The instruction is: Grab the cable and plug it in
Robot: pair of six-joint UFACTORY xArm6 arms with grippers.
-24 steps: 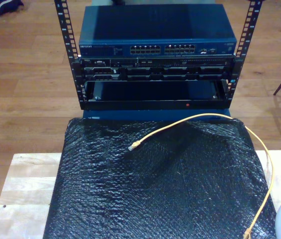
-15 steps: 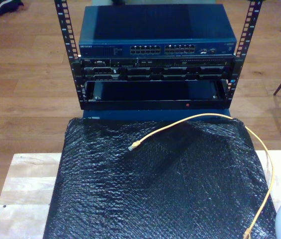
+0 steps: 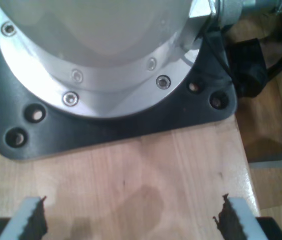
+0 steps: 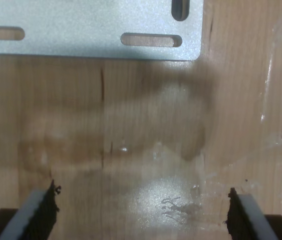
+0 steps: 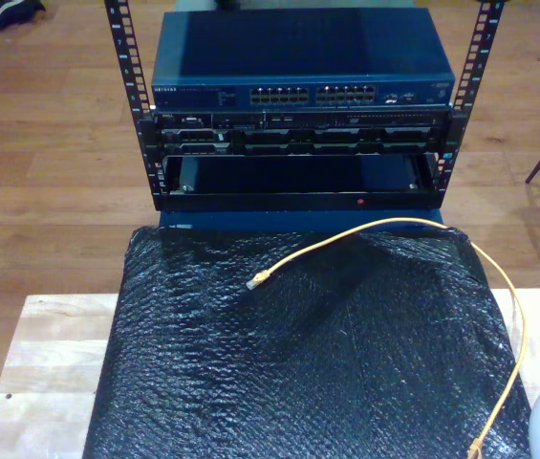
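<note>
1. Exterior view: the cable (image 5: 413, 226), thin and yellow, arcs across a crinkled black bubble-wrap sheet (image 5: 298, 373), its clear plug (image 5: 255, 281) lying loose near the middle.
2. Beyond the sheet, a blue network switch (image 5: 298, 81) sits in a black perforated rack (image 5: 126, 105).
3. My first gripper (image 3: 131, 220) is spread wide and empty above pale wood, near a round metal arm base (image 3: 106, 75).
4. My second gripper (image 4: 143, 215) gapes equally wide, empty, over glossy wood beside a slotted metal plate (image 4: 81, 30).
</note>
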